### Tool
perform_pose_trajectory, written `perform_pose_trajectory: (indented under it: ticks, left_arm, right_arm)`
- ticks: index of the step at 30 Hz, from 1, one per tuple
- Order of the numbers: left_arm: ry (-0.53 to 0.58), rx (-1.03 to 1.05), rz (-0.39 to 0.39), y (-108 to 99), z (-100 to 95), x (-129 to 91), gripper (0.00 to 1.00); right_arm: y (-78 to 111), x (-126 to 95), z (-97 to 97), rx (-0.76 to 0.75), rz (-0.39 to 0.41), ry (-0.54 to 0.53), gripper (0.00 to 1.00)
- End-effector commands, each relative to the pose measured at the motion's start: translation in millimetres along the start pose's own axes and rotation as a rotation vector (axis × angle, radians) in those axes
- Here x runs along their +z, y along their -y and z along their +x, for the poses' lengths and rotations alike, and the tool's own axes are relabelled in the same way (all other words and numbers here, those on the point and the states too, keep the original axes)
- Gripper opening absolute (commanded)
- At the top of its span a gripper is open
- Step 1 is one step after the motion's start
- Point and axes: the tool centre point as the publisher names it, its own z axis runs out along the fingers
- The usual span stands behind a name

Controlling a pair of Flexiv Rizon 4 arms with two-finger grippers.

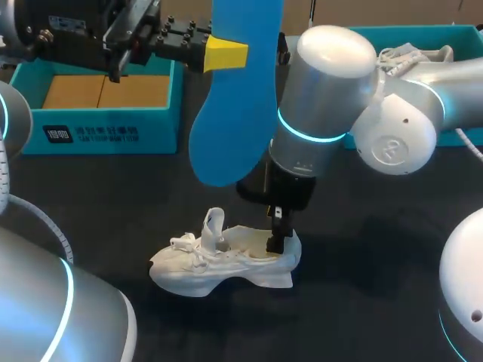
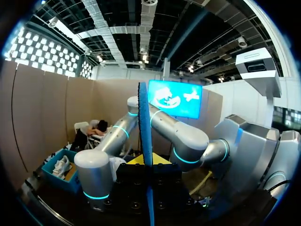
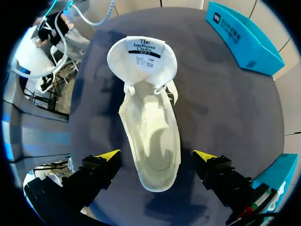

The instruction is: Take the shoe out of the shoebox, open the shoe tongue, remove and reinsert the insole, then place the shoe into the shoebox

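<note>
On worktop (image 1: 362,249): white shoe (image 1: 219,264), upright, tongue (image 3: 142,56) folded out. The right jaws are spread, straddling its heel. The left jaws pinch the blue insole (image 1: 234,113) aloft. Insole probably light, floppy; keep hold near top. Shoe soft; brace at heel.

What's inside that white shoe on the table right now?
The shoe shows only its bare pale lining; the blue insole is out, held up in the left hand. The toe end hides under the tongue.
</note>
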Motion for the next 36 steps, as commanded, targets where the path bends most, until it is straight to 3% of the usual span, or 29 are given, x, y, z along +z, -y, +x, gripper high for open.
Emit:
perform_pose_trajectory:
  ticks: [1, 13, 36]
  left_arm:
    - [-0.001, 0.0, -0.002, -0.1, -0.6, 0.1, 0.0]
    - [-0.001, 0.0, -0.002, -0.1, -0.6, 0.1, 0.0]
    - [-0.001, 0.0, -0.002, -0.1, -0.6, 0.1, 0.0]
  right_arm:
    - [-4.7, 3.3, -3.8, -0.002, 0.01, -0.002, 1.0]
    - [-14.7, 5.9, -31.7, -0.011, 0.029, -0.006, 1.0]
    - [-31.0, 51.4, -35.6, -0.042, 0.042, -0.054, 1.0]
